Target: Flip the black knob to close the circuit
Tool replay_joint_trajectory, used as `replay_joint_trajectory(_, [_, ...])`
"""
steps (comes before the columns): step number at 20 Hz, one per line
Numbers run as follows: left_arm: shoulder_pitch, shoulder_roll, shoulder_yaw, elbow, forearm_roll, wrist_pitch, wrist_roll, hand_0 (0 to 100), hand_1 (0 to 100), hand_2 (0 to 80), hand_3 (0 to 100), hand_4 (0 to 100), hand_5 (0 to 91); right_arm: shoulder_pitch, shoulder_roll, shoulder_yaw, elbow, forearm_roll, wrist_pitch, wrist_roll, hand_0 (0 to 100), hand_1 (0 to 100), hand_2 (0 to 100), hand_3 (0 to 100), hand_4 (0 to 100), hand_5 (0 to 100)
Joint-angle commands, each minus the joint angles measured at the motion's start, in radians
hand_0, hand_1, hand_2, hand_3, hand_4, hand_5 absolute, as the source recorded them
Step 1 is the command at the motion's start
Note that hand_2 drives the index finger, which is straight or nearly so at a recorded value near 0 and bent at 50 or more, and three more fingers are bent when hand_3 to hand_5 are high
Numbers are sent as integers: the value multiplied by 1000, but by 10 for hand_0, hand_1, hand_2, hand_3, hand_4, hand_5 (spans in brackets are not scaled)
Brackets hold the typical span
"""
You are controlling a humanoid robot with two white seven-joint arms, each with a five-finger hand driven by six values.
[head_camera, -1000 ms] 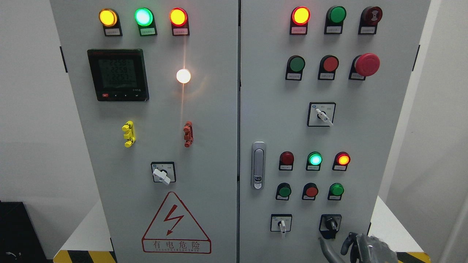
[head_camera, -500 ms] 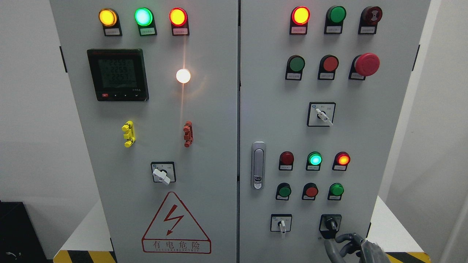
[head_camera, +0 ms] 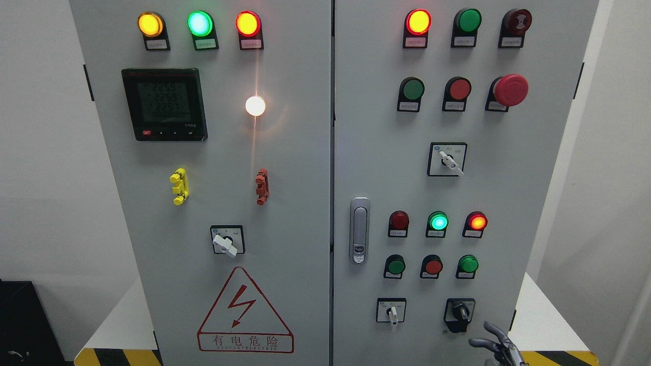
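The black knob [head_camera: 461,310] sits on its black plate at the lower right of the grey cabinet's right door [head_camera: 488,203]. Its lever points down and slightly right. Only a few grey fingers [head_camera: 494,338] of my right hand [head_camera: 496,345] show at the bottom edge, below and a little right of the knob, spread and holding nothing. They do not touch the knob. My left hand is out of view.
A white-levered selector [head_camera: 392,314] sits left of the black knob, with green and red push buttons [head_camera: 433,266] above. A door latch [head_camera: 359,230] is at the centre seam. The red mushroom stop [head_camera: 510,90] is at upper right. Yellow-black floor tape [head_camera: 559,357] runs along the bottom.
My right hand has dropped away from just under the black knob, sinking toward the bottom edge until only its fingers show. The knob's lever looks unchanged.
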Motion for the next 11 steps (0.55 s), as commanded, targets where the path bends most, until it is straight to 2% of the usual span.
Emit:
replay_joint_trajectory(1, [0,0,0,0,0,0,1,120,556,0,0,0,0,113,-11,15,-37,-252,-47,72,0,16,0,116,73,0])
replay_joint_trajectory(3, [0,0,0,0,0,0,1,120,556,0,0,0,0,126,-13,14,-35,-279,-47,148,0,0,0,43,0,0])
replay_joint_trajectory(4, [0,0,0,0,0,0,1,120,556,0,0,0,0,126,-13,14,-34,-285,-46,160,0,0,0,12,0,0])
replay_joint_trajectory(11, [0,0,0,0,0,0,1,120,556,0,0,0,0,127,-13,11,-32,-293,-40,166,0,0,0,0,0,0])
